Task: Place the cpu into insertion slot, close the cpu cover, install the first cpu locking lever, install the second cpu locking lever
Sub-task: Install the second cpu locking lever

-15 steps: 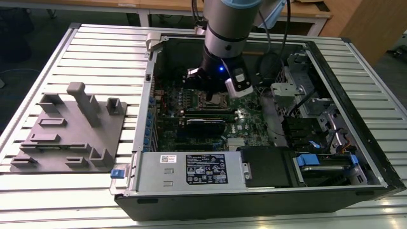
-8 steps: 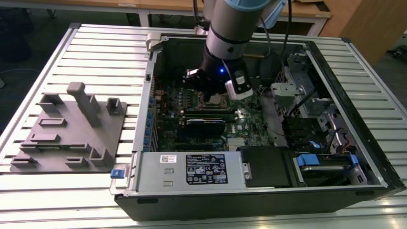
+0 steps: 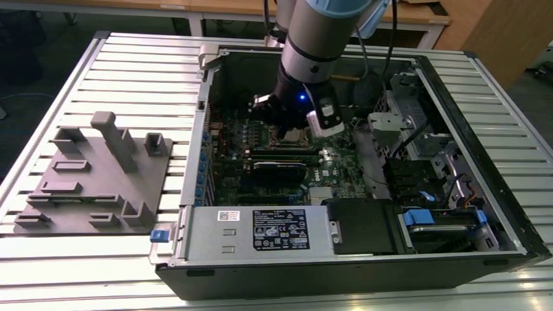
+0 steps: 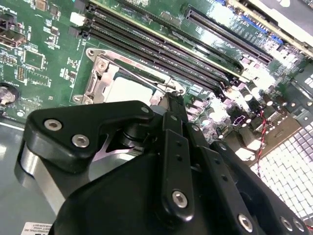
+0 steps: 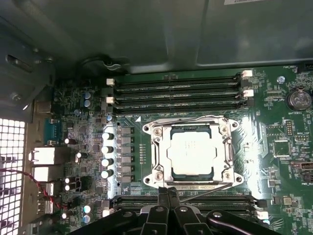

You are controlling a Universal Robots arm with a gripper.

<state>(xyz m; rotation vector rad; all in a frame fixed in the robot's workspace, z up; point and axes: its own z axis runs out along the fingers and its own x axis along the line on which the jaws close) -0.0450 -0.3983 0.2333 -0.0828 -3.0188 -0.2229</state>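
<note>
With the cpu (image 5: 190, 154) seated under the cpu cover (image 5: 161, 128), the closed, empty gripper (image 5: 168, 196) presses a locking lever (image 5: 208, 188).

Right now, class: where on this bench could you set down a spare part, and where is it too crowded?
Free: the slatted table beyond the grey fixture block, and the strip in front of the computer case. Crowded: inside the case, where the gripper sits at the insertion slot with the cpu between the memory slots.
</note>
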